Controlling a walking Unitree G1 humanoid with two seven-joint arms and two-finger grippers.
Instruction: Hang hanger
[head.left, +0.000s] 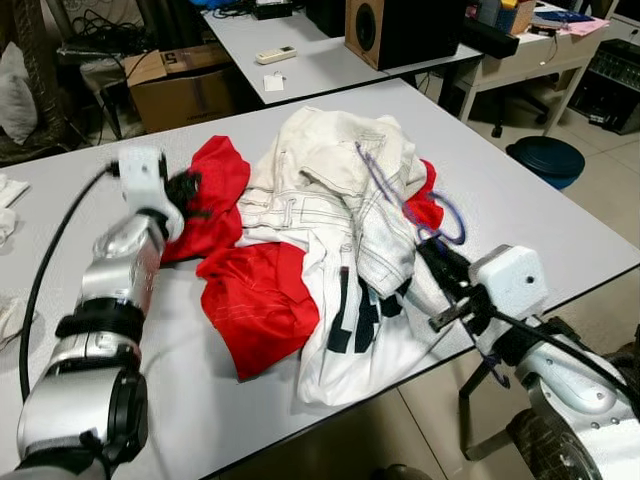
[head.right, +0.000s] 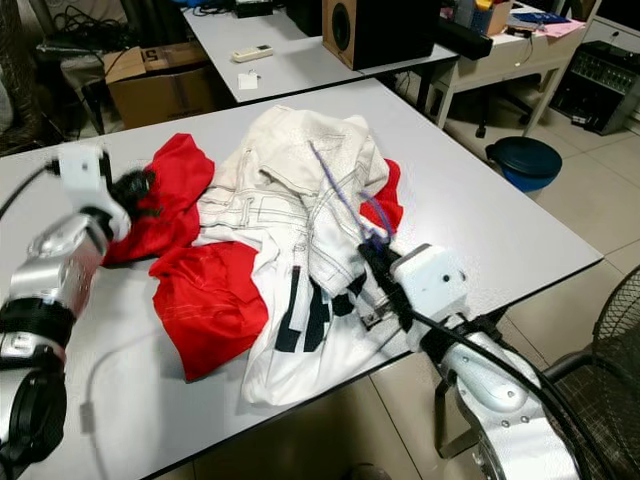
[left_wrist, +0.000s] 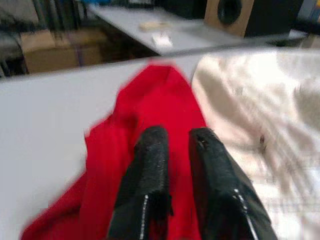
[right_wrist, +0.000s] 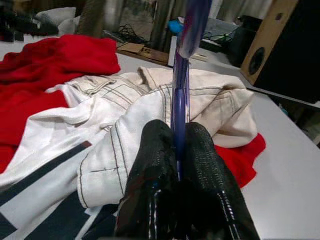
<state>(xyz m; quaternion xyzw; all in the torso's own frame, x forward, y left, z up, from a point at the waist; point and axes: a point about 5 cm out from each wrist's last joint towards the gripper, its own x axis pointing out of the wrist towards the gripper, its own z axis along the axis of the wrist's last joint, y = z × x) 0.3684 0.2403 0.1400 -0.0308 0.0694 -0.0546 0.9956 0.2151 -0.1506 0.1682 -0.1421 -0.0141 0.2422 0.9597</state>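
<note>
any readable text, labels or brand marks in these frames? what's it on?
None readable.
Cardboard box: a dark label on top, too small to read.
Remote control on the far table: buttons too small to read.
White garment: dark blue bars that may be lettering, folded, not legible.

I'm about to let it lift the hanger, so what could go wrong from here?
The right gripper pinches only one thin bar of the blue hanger, so it may twist or slip. The hanger lies on the white garment and could snag and drag it. The left gripper sits over the red cloth, which could catch.
</note>
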